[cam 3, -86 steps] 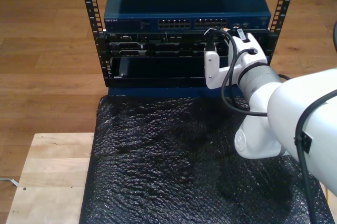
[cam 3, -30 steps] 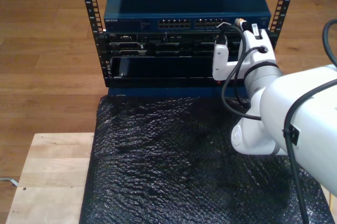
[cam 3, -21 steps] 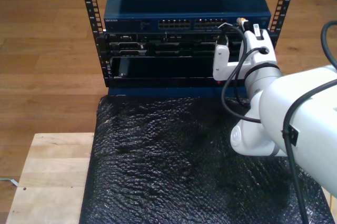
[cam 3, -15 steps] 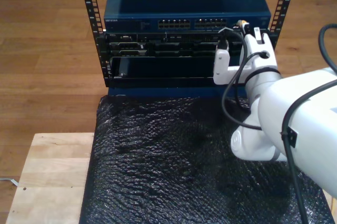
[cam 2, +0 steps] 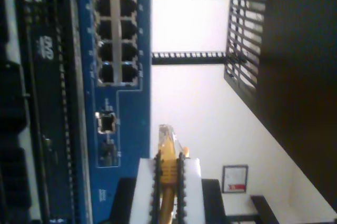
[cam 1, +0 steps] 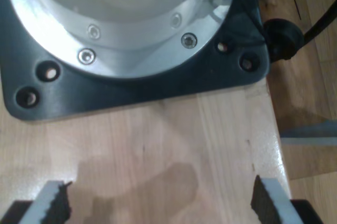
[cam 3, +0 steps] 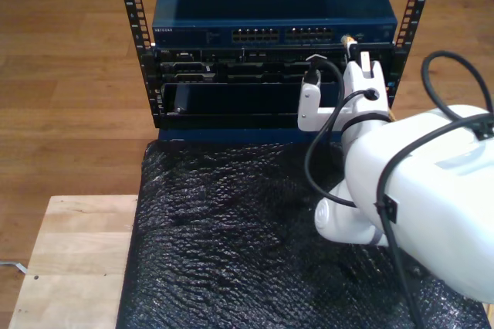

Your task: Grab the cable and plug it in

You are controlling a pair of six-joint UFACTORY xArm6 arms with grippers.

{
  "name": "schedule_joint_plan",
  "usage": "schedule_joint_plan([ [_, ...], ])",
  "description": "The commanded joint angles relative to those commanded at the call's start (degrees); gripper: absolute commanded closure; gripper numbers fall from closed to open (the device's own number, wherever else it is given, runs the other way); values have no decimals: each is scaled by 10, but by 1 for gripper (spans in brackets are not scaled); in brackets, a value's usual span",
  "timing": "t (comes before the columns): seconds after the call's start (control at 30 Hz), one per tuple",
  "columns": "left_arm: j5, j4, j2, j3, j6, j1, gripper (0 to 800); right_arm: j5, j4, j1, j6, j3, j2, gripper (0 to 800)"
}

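Note:
The yellow-orange cable (cam 2: 168,163) is pinched between the pads of my second gripper (cam 2: 168,179), which is shut on it. Its clear plug (cam 2: 167,135) sticks out just off the blue switch's face (cam 2: 126,129), level with a lone port (cam 2: 107,122) below the port block (cam 2: 118,29). In the exterior view my second gripper (cam 3: 353,55) sits at the right end of the switch (cam 3: 270,16), with the cable tip (cam 3: 349,38) at its front edge. My first gripper (cam 1: 160,205) stands open over bare wood, nothing between its fingers (cam 1: 52,203).
The switch sits in a black rack (cam 3: 133,12) above dark server units (cam 3: 231,74). A black bubble-wrap mat (cam 3: 231,228) covers the table in front, with a wooden board (cam 3: 69,259) at the exterior view's left. A robot base plate (cam 1: 131,82) lies close ahead of my first gripper.
The second arm has swung toward the exterior view's left. The wrist has shifted left and slightly lower, still holding the cable tip at the switch's right end.

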Motion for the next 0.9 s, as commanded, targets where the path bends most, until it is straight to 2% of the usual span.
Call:
schedule_joint_plan([
  [0.33, 0, 0, 0, 0, 0, -1, 0, 0, 55, 21, -4, -66, 45, 800],
  [0.9, 0, 0, 0, 0, 0, -1, 0, 1, 71, 33, -4, -121, 80, 800],
])
